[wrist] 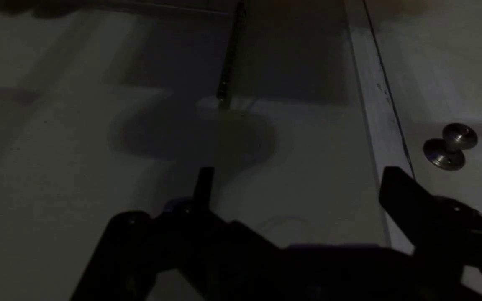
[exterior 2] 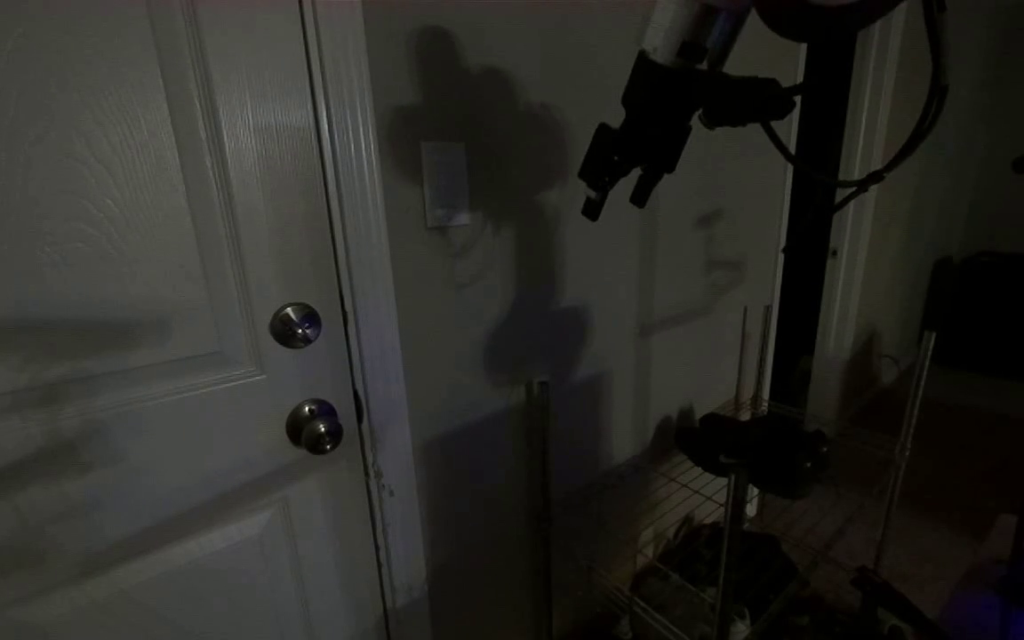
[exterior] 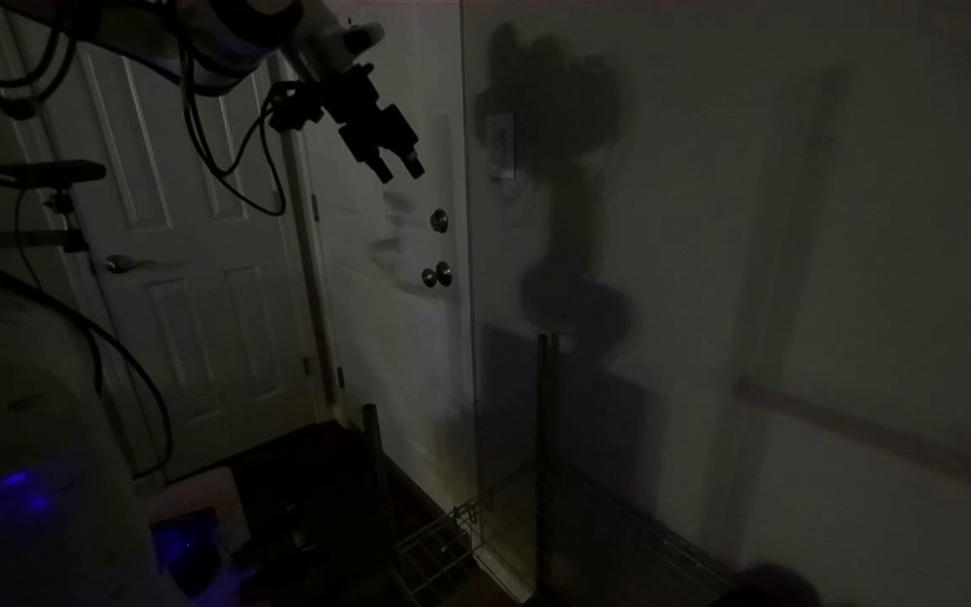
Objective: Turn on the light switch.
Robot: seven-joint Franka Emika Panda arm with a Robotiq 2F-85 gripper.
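The light switch is a small white upright plate on the dim wall beside the door frame. It also shows in an exterior view, partly ringed by the arm's shadow. The toggle is too dark to make out. My gripper hangs in the air, apart from the switch and near its height, with fingers tilted down. In an exterior view the gripper appears to the right of the plate. In the wrist view the gripper has its fingers wide apart with nothing between them. The switch does not show in the wrist view.
A white door with a lock and a knob stands beside the switch. A wire rack with upright metal posts stands below, by the wall. Another door is behind the arm. The room is dark.
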